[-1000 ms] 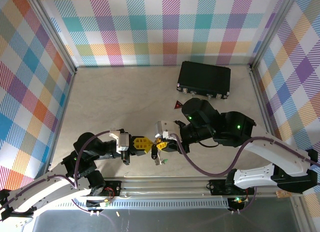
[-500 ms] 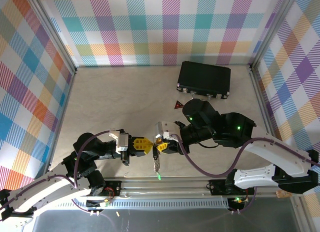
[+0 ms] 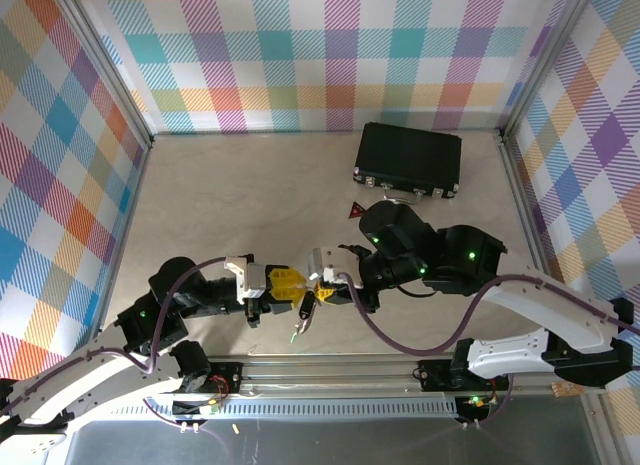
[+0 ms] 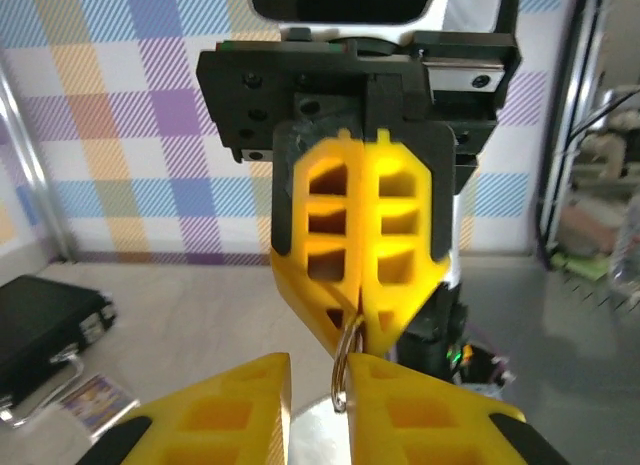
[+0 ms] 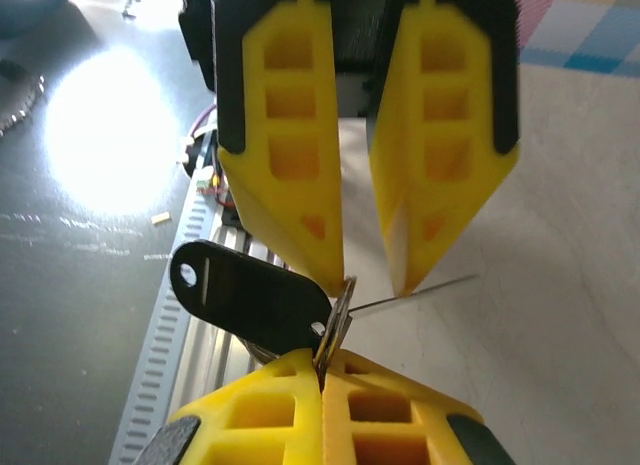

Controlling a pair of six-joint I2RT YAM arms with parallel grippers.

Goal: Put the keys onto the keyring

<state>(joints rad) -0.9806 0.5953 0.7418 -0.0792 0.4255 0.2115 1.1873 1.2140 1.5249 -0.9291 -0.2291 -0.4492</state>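
One black tag [image 5: 250, 297] hangs on your keyring [image 5: 341, 301]; right gripper [image 5: 322, 365] clamps it; left gripper [image 5: 370, 278] jaws slightly apart; green key unclear.

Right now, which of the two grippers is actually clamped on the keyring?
The right gripper: its yellow fingers are shut on the keyring. The left gripper faces it with its fingers apart.
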